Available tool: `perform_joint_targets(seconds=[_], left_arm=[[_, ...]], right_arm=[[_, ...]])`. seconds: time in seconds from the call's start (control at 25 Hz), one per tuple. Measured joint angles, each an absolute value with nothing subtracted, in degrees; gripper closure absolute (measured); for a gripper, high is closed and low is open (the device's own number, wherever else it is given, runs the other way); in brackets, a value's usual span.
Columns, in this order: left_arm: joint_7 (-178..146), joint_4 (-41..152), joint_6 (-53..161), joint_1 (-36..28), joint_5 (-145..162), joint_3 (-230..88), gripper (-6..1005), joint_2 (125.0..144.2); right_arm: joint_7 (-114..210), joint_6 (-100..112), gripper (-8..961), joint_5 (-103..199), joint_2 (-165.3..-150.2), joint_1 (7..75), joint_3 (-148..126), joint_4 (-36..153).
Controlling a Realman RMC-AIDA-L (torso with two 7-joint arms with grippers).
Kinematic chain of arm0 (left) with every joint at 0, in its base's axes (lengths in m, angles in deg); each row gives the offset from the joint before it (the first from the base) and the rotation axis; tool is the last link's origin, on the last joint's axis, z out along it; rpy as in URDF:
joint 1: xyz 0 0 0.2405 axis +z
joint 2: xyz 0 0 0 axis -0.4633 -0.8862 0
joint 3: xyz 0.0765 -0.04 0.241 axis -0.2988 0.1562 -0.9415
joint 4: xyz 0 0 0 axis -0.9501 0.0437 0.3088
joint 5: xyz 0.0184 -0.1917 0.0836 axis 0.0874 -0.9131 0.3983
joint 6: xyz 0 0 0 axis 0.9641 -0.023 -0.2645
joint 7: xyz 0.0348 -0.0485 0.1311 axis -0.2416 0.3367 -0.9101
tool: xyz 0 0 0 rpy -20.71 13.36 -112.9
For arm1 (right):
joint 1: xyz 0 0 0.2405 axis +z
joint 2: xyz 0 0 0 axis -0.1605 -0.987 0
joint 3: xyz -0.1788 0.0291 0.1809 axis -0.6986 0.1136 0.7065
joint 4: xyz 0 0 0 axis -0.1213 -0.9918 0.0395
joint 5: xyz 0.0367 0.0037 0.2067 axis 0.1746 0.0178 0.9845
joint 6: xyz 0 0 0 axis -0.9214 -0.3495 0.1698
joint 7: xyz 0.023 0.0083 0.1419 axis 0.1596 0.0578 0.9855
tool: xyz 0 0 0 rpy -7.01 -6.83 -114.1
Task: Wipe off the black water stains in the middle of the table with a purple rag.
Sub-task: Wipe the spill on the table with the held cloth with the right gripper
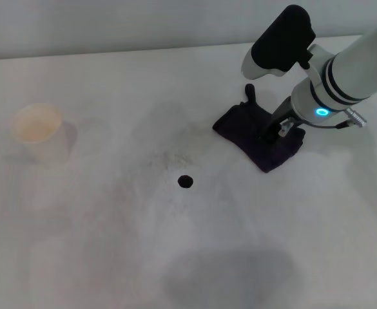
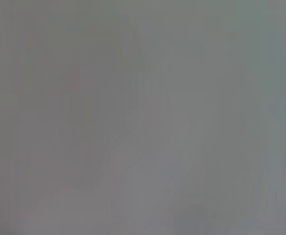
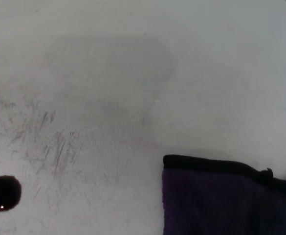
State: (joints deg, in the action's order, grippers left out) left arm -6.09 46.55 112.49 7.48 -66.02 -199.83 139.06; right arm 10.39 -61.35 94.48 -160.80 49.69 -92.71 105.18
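The right hand [image 1: 275, 133] rests on the rag [image 1: 256, 132], grip unclear; next, drag it to the stain [image 1: 185, 181].

White table [image 3: 133, 44] fills the right wrist view. Purple rag [image 3: 221, 203] lies flat on it at one corner of the picture, very dark purple with a black bound edge, cut off by two picture borders. Small tab on that edge [image 3: 267, 172]. Black water stains [image 3: 3, 193]: a single round glossy black dot, well apart from the rag, bare table between them. Faint grey scratchy smudge marks [image 3: 50, 142] near the dot. Soft grey shadow patch [image 3: 108, 73] farther off on the table. No gripper fingers visible.
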Motion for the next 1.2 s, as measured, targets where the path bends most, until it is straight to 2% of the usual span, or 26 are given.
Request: perform_joint_targets(seconds=[0.84,1.2], left_arm=[[-6.08,46.34,112.65,7.39,-66.01,-199.83,106,138.96],[-6.09,46.36,112.66,7.44,-65.93,-199.83,107,138.97]], right_arm=[[6.93,-68.28,903,101.38,-160.99,50.33,-95.46,108.10],[3.75,-68.13,903,110.98,-161.23,52.57,-106.08,109.10]])
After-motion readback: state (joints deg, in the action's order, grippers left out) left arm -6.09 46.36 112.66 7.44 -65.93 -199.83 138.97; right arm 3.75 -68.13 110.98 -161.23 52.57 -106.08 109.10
